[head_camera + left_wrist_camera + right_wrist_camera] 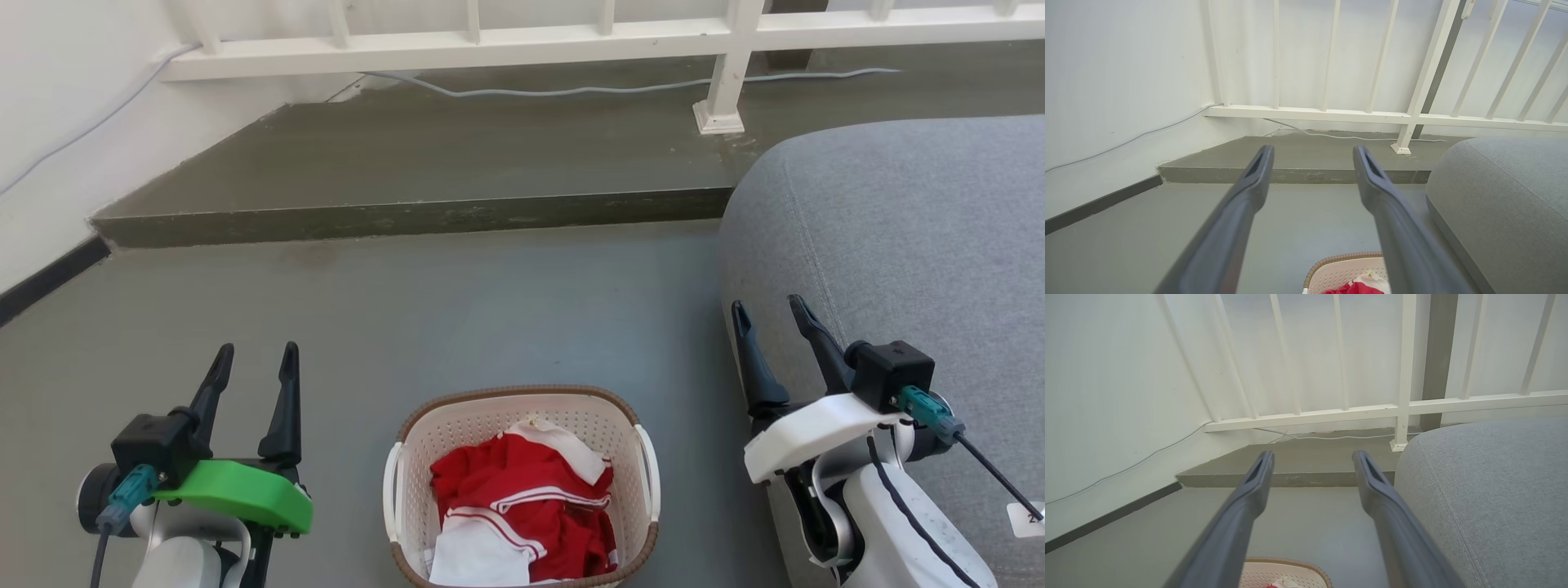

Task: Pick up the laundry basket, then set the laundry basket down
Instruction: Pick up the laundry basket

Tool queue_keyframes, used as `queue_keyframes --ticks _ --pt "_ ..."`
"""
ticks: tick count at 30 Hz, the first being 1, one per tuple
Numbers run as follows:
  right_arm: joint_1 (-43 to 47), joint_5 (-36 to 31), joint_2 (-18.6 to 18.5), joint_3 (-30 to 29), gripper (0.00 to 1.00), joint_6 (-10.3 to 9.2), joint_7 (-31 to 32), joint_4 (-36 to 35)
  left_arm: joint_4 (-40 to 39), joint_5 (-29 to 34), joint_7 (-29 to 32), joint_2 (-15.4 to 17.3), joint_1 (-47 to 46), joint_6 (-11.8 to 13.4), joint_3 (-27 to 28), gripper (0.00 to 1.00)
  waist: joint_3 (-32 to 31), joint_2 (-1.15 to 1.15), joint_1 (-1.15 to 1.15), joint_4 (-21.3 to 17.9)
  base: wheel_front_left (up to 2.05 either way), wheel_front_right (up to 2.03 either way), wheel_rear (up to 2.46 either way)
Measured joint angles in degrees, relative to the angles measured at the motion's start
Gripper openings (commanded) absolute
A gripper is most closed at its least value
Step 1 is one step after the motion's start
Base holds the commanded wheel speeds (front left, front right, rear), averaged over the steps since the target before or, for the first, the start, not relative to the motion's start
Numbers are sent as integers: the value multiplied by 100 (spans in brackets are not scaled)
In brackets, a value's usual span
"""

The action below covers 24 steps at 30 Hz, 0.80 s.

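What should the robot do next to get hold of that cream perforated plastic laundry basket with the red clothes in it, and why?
Probably lower the left gripper and right gripper toward the white side handles of the cream perforated plastic laundry basket. Both sets of jaws stand open and empty, flanking it on the grey floor and touching nothing.

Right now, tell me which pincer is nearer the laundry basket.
Left, but only narrowly. The left pincer hangs open to the left of the laundry basket; the right pincer hangs open to its right, farther forward, by the grey sofa. Neither touches it.
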Motion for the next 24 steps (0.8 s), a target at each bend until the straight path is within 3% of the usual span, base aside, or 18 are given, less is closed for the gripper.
queue_keyframes --ticks 12,24 --pt "1 0 26 -126 100 -47 0 140 -88 -1 0 -24 -7 -68 78 100 384 0 0 -49 0 0 0" --pt "-309 1 197 -165 100 -99 -1 565 88 -103 -1 -16 -510 -142 76 100 1262 0 0 -110 0 0 0"
